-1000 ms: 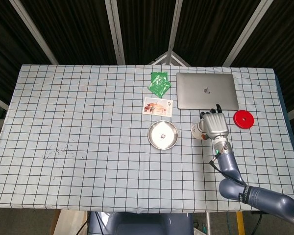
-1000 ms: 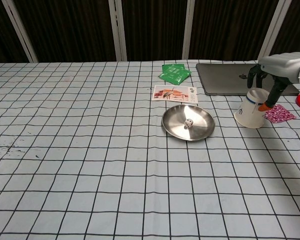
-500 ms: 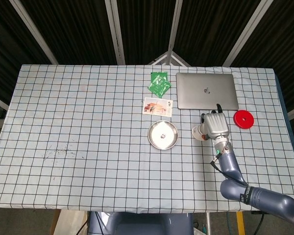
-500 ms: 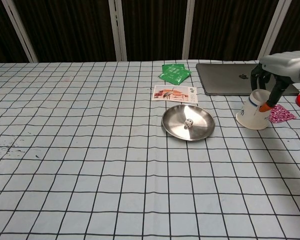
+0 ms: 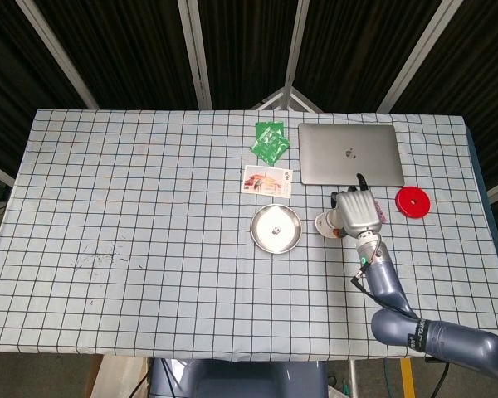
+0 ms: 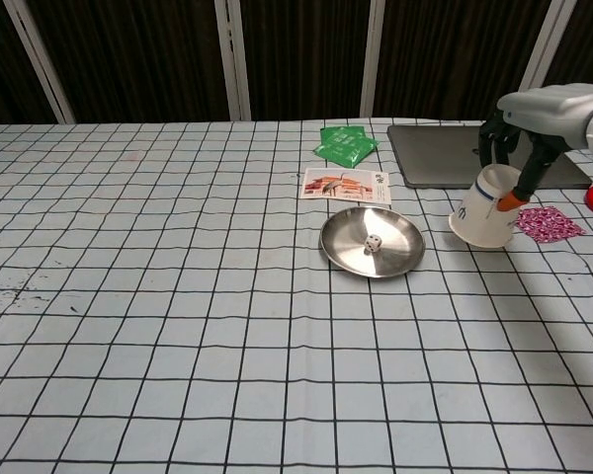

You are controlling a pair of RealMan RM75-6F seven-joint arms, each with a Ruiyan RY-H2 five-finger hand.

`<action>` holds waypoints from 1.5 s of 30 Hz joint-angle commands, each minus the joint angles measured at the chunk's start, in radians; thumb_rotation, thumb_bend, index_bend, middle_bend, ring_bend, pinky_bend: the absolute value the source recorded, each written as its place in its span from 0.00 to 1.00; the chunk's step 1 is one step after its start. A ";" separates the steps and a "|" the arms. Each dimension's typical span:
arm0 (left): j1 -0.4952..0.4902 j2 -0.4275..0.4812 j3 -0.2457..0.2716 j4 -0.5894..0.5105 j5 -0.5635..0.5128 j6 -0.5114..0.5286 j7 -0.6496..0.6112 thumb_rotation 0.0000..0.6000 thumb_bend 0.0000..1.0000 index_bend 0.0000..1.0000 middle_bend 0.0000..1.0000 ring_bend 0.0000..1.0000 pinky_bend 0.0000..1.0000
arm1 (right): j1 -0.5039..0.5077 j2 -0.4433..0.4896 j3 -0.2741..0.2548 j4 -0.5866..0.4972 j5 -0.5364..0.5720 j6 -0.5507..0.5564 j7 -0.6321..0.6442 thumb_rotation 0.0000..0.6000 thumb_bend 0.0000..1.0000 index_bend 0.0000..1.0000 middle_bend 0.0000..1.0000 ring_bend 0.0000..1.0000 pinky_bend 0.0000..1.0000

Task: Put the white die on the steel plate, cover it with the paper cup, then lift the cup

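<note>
Right of centre in both views, the right hand [image 6: 519, 123] grips one paper cup [image 6: 481, 205], its dark fingers [image 6: 530, 168] curled down over the cup's base end. The cup is tilted, its wide mouth turned toward the lower left of the chest view. It sits to the right of the plate and apart from it; whether its rim touches the table [image 6: 178, 326] cannot be told.

One steel plate [image 6: 402, 242] lies just right of centre, and one white die [image 6: 373, 243] rests inside it, near the middle.

Above the plate lies one printed card [image 6: 346, 185]. Above that, near the upper middle, is a small pile of green packets [image 6: 346, 145]; their number cannot be told.

One closed grey laptop [image 5: 349, 154] occupies the upper right of the head view. One red disc [image 5: 412, 201] lies right of the hand, and one pink patterned packet [image 6: 548, 224] lies just right of the cup in the chest view.

Only one hand appears in either view. A black-and-white checked cloth covers the table.
</note>
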 commanded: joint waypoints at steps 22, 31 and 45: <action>0.008 0.013 0.000 0.015 -0.004 -0.002 -0.050 1.00 0.27 0.35 0.00 0.00 0.00 | 0.192 -0.190 0.074 0.018 0.187 -0.032 -0.119 1.00 0.35 0.60 0.55 0.31 0.00; 0.007 0.012 -0.011 0.030 -0.036 -0.021 -0.057 1.00 0.27 0.36 0.00 0.00 0.00 | 0.216 -0.280 0.071 0.171 0.150 -0.089 -0.039 1.00 0.35 0.60 0.55 0.33 0.00; -0.016 -0.005 -0.017 0.032 -0.063 -0.056 0.000 1.00 0.27 0.36 0.00 0.00 0.00 | 0.222 -0.324 0.069 0.351 -0.020 -0.123 0.093 1.00 0.35 0.61 0.55 0.35 0.01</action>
